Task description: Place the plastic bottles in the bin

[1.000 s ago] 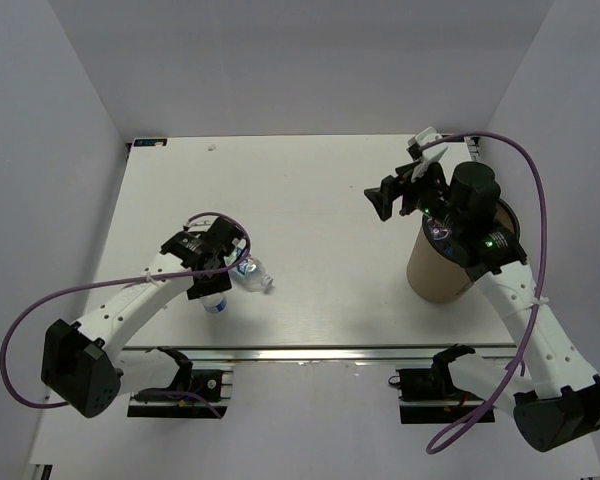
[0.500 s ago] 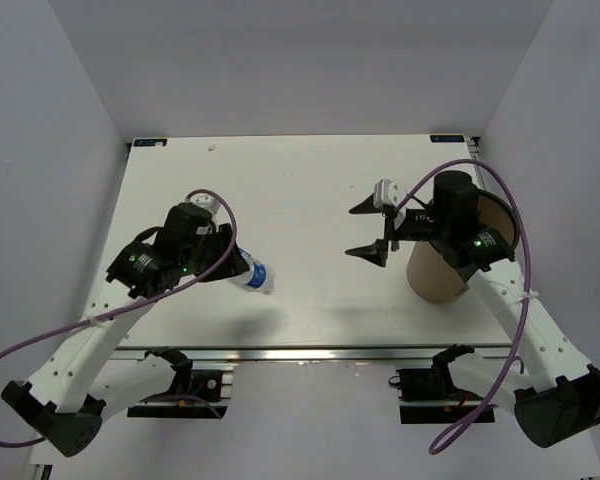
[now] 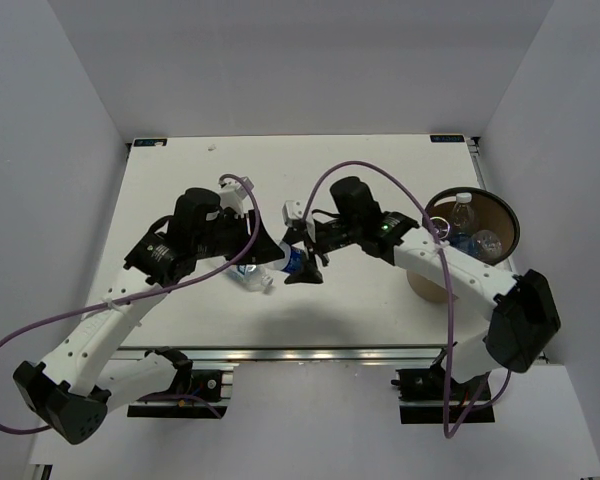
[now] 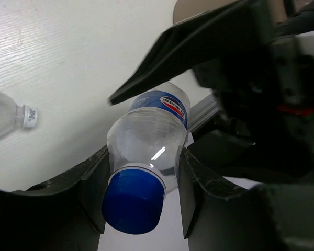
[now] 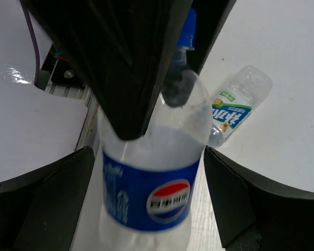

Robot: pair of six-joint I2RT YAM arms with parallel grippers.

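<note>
My left gripper (image 3: 270, 254) is shut on a clear plastic bottle (image 3: 292, 261) with a blue label and holds it above the table's middle. In the left wrist view the fingers (image 4: 94, 180) clamp the bottle (image 4: 152, 130) near its blue cap (image 4: 132, 201). My right gripper (image 3: 306, 258) is open, with a finger on each side of the bottle's (image 5: 152, 193) other end. A second bottle (image 3: 250, 279) lies on the table below them; it also shows in the right wrist view (image 5: 233, 112) and the left wrist view (image 4: 5, 117). The brown bin (image 3: 507, 215) stands at the right.
Inside the bin lie two bottles, one with a white cap (image 3: 462, 211) and one beside it (image 3: 485, 243). White walls close in the table (image 3: 310, 180) on three sides. The metal rail (image 3: 310, 355) runs along the near edge.
My left gripper has lifted its bottle and carried it right toward the middle. My right arm has swung left from the bin, and its open fingers now flank the bottle.
</note>
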